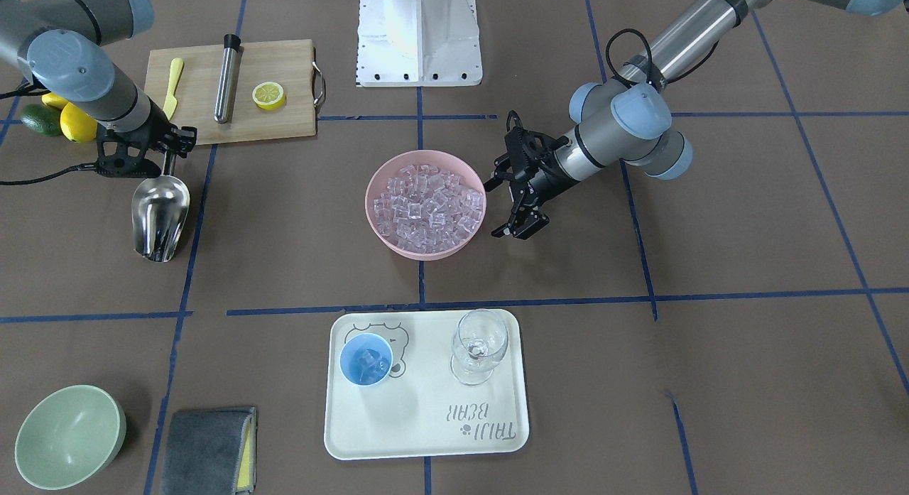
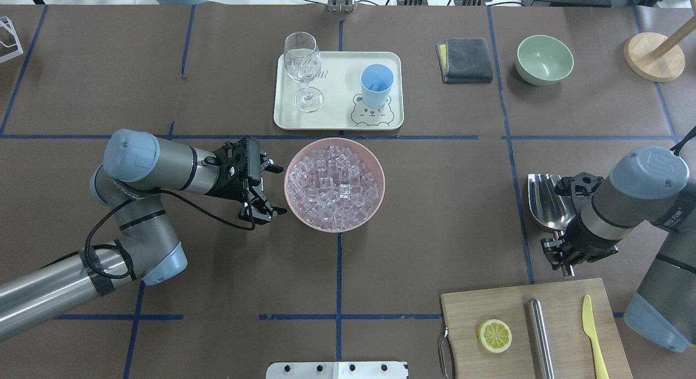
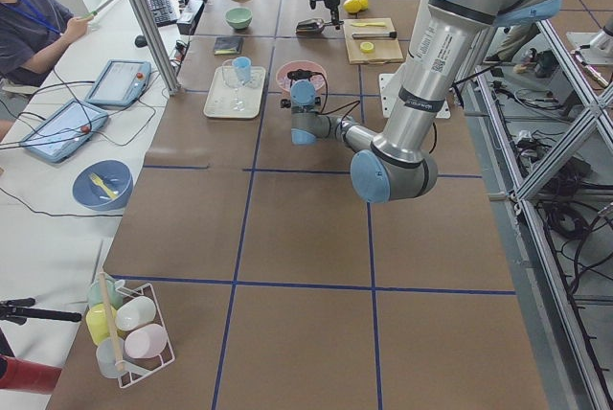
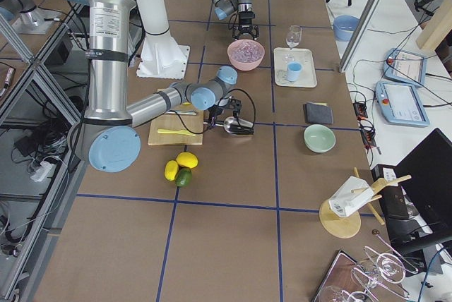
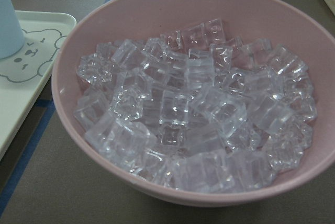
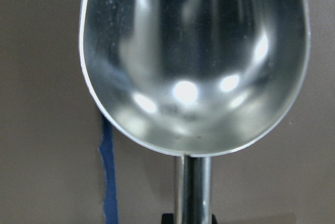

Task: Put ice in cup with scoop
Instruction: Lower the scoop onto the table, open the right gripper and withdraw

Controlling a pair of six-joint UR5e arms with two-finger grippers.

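close in, right gripper [image 2: 557, 254] closed on the handle of the empty scoop [image 2: 549, 205]. midway, left gripper [image 2: 278, 190] open just beside the pink bowl [image 2: 382, 183] heaped with ice [image 2: 333, 186]. farthest, cup [image 2: 376, 84] on tray [image 2: 337, 118], some cubes in; probably no more scoops to go.

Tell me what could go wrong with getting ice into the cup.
1. The scoop has a trough that looks wider than the mouth of the cup, so poured cubes may spill onto the tray.
2. The stemmed glass stands close beside the cup; a swinging scoop could topple it.
3. The right hand sits at the scoop's short round handle, which might roll or slip under a load of ice.
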